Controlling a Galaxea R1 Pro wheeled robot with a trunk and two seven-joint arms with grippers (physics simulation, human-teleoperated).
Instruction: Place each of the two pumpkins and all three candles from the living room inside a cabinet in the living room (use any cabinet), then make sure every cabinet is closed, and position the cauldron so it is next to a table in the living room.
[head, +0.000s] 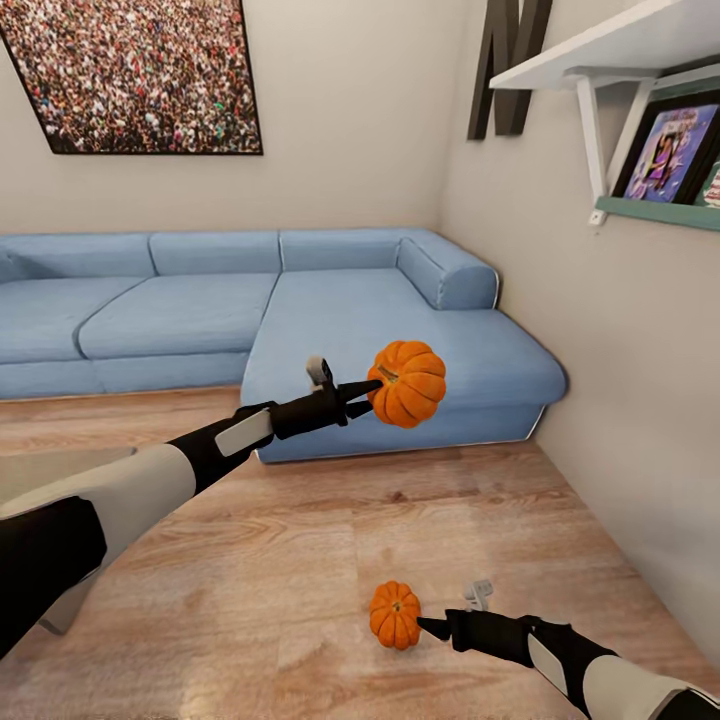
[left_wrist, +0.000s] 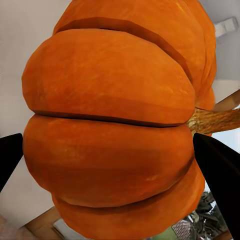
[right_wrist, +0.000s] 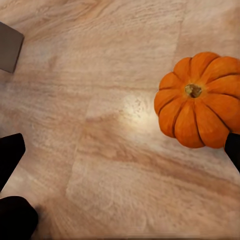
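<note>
Left pincer (head: 368, 392) is clamped on one pumpkin (head: 408, 383), holding it up in the air in front of the blue sofa (head: 400, 330). Right pincer (head: 432, 628) sits spread open, low at the second pumpkin (head: 395, 615), which rests on the wood floor (head: 250, 560) near the right.

Setting: home living room.
Evidence: blue corner sofa (head: 300, 310) far; framed crowd picture (head: 140, 70); wall shelf (head: 620, 50) right; wood floor (head: 300, 560).
</note>
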